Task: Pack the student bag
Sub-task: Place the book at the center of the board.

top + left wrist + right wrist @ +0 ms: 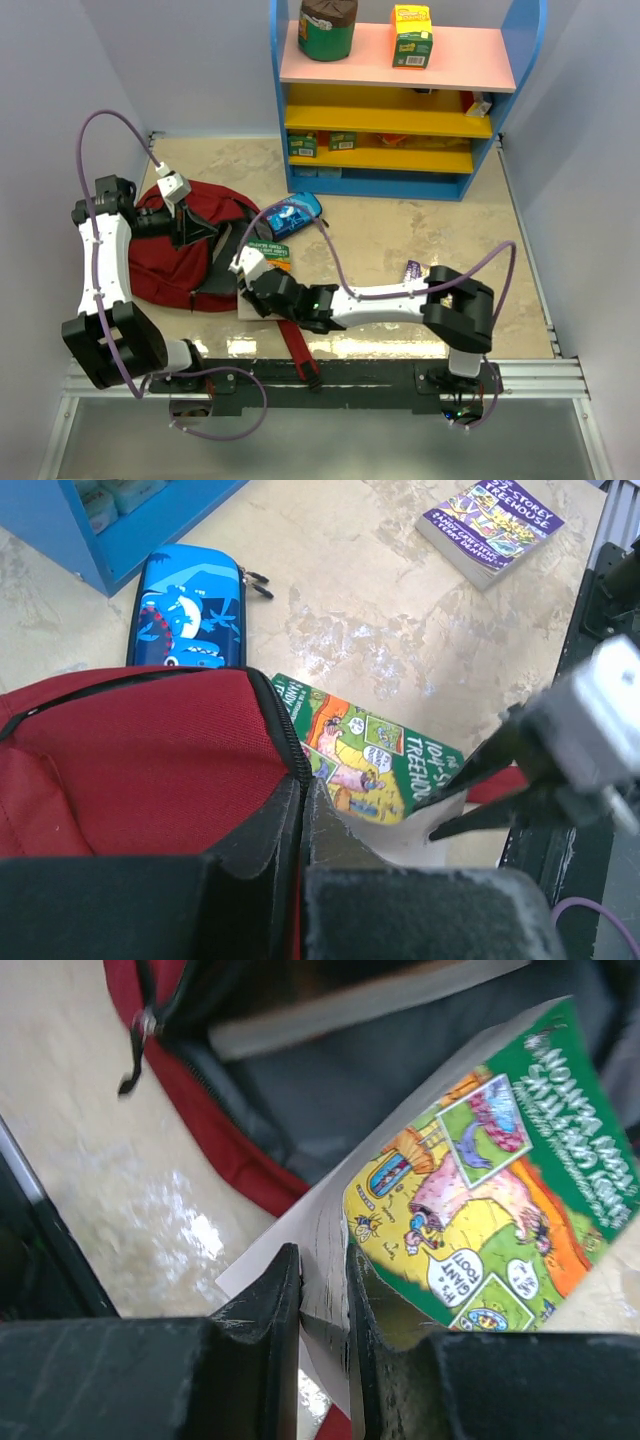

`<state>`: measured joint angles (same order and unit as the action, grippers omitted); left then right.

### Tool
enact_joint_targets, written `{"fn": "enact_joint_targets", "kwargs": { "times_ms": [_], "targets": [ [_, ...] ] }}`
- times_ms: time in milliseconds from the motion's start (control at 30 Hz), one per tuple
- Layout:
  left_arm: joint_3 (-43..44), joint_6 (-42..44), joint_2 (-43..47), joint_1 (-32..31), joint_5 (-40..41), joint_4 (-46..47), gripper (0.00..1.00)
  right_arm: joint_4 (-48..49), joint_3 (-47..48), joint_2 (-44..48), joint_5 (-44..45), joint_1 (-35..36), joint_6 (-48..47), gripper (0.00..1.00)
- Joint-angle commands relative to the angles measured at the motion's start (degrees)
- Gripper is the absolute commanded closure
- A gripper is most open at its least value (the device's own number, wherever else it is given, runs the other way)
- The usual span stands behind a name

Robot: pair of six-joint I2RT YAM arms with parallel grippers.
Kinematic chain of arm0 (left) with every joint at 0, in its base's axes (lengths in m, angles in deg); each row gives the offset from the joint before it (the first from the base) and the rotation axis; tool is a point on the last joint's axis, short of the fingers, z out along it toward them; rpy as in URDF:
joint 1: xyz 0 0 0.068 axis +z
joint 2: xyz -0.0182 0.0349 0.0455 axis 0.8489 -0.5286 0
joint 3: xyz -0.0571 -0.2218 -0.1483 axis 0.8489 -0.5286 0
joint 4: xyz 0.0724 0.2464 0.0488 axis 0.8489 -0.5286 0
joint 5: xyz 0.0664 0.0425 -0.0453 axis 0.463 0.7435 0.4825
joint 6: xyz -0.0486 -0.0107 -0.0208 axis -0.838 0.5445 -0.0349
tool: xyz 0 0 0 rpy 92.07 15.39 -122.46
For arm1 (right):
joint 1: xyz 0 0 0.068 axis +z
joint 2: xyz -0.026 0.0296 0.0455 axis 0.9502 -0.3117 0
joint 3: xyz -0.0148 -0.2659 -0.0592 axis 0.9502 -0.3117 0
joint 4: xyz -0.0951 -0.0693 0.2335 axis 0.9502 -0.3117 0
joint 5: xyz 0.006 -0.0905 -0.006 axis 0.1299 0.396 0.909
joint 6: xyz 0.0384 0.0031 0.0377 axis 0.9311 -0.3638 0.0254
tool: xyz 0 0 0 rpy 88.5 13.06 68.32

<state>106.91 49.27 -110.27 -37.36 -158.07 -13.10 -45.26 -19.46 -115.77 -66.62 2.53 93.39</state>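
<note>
Bag [160, 270] slumps flat: dark red fabric, dark zipper open.

Marbled tabletop [420, 225], student bag [160, 268], blue pencil case [293, 216], purple book [490, 528]

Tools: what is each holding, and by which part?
Right tool: green book, by its page edge. Left tool: bag, by the zipper rim of its opening.
</note>
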Motion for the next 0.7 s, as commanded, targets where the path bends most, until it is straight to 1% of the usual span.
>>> {"fn": "enact_joint_targets", "kwargs": {
  "times_ms": [0,67,100,133,200,233,267,333,367,400,433,467,500,533,567,633,667],
  "targets": [
    [2.65,3.35,-0.46,0.45,-5.06,-3.69,1.0,-1.06,7.23,-3.18,-1.51,0.16,-11.83,1.0],
    [2.29,3.44,-0.37,0.45,-4.98,-3.69,1.0,0.76,5.85,-3.02,-1.77,0.78,-17.26,1.0],
    [2.12,3.53,-0.46,0.36,-4.89,-3.69,1.0,2.95,4.44,-2.15,-1.34,1.3,-19.64,1.0],
    [2.03,3.53,-0.63,0.45,-4.89,-3.69,1.0,7.67,1.47,-0.75,-1.07,2.35,-24.88,1.0],
    [2.03,3.62,-0.9,0.36,-4.45,-3.69,1.0,11.74,-0.49,-0.12,0.32,3.15,-30.36,1.0],
    [2.03,3.62,-0.98,0.36,-4.27,-3.69,1.0,11.33,0.98,-0.38,1.38,3.59,-33.61,1.0],
    [2.03,3.62,-1.07,0.45,-4.27,-3.69,1.0,9.32,2.83,-2.12,1.83,3.59,-33.81,1.0],
    [2.12,3.62,-1.16,0.45,-4.18,-3.69,1.0,5.02,7.04,-3.45,-0.18,3.33,-33.55,1.0],
    [2.12,3.62,-1.16,0.36,-4.27,-3.69,1.0,4.12,7.93,-4.33,-1.15,3.24,-32.94,0.94],
    [2.03,3.53,-1.07,0.36,-4.27,-3.69,1.0,2.9,9.07,-4.94,-1.77,3.24,-30.59,0.72],
    [2.03,3.53,-1.07,0.36,-4.27,-3.69,1.0,-0.86,11.69,-5.65,-1.95,3.07,-29.0,0.59],
    [2.03,3.62,-0.99,0.45,-4.19,-3.69,1.0,-2.37,12.59,-6.44,-1.86,2.8,-27.24,0.44],
    [1.94,3.62,-0.99,0.36,-4.1,-3.69,1.0,-3.26,12.95,-6.18,-2.56,2.28,-24.09,0.39],
    [1.86,3.7,-0.99,0.36,-3.84,-3.69,1.0,-3.35,12.17,-5.75,-4.3,1.84,-22.41,0.31],
    [1.85,3.7,-0.99,0.36,-3.83,-3.69,1.0,-3.36,11.55,-4.96,-5.37,1.31,-20.82,0.02],
    [1.94,4.05,-0.99,0.36,-3.57,-3.69,1.0,-4.58,10.76,-2.94,-9.22,-0.71,-16.51,0.01],
    [2.03,4.06,-0.99,0.45,-3.57,-3.69,1.0,-4.67,10.41,-2.06,-9.68,-1.41,-15.11,0.01]
  ]
}}
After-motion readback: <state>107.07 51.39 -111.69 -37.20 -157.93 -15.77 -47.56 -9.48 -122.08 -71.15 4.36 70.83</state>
